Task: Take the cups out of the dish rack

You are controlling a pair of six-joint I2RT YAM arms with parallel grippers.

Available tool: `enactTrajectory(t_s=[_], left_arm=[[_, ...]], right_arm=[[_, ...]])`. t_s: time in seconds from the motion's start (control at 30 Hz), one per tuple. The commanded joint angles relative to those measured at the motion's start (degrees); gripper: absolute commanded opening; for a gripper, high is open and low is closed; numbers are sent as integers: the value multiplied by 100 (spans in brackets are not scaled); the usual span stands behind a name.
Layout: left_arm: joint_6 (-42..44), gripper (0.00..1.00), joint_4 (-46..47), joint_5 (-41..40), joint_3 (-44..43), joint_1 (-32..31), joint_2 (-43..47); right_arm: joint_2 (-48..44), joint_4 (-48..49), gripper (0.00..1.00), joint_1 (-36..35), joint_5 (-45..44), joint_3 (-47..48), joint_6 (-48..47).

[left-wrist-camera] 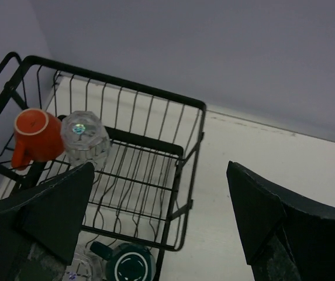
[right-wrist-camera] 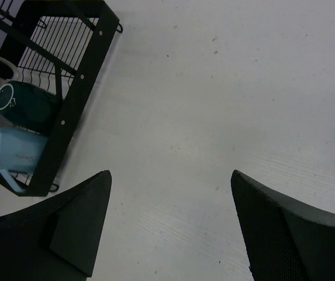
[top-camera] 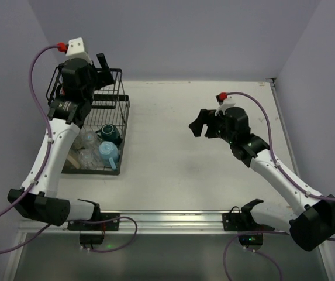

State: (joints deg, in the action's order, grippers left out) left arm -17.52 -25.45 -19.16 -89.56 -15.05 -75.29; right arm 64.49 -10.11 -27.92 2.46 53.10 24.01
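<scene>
The black wire dish rack [top-camera: 123, 111] stands at the left of the table. In its lower tray are a teal mug [top-camera: 110, 133], a light blue mug [top-camera: 109, 152] and clear glasses [top-camera: 87, 141]. My left gripper [top-camera: 104, 70] hangs open above the tall basket section. Its wrist view shows a small orange cup [left-wrist-camera: 35, 137] and a clear glass [left-wrist-camera: 84, 139] upside down in the basket, the teal mug [left-wrist-camera: 131, 263] below, and nothing between the left gripper's [left-wrist-camera: 161, 164] fingers. My right gripper [top-camera: 201, 122] is open over bare table, apart from the rack [right-wrist-camera: 79, 76].
In the right wrist view the teal mug [right-wrist-camera: 24, 105] and the light blue mug [right-wrist-camera: 12, 152] stand upside down at the rack's near corner. Walls close the table at the back and both sides. A metal rail [top-camera: 173, 218] runs along the near edge.
</scene>
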Motion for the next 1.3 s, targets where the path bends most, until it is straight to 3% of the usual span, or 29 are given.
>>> enactTrajectory(t_s=[0.0,0.13,0.23,0.43,0.6,0.9,1.07,1.27], left_arm=[[-225,100,-258,-299,-193,563,-319],[-313,99,-346,95,-343,1257,-794],[-288,98,-259,149,-360,1425,-1023],[-68,97,-224,-228,-422,1478,-1418],[117,97,5,-88,-396,1505,-1647],[196,88,163,-44,-387,1505,-1937],[214,76,260,-44,-378,1505,-2008],[240,49,453,17,-238,1505,-1902]], right_arm=[[-305,659,84,-3,185,-37,113],[-358,668,83,-11,316,-72,69],[-288,695,83,-11,413,-81,69],[-68,668,81,-3,624,-19,77],[-7,668,81,-3,633,-10,86],[64,677,81,-3,651,-2,104],[46,686,81,-11,651,-2,104],[55,721,81,-11,738,-19,139]])
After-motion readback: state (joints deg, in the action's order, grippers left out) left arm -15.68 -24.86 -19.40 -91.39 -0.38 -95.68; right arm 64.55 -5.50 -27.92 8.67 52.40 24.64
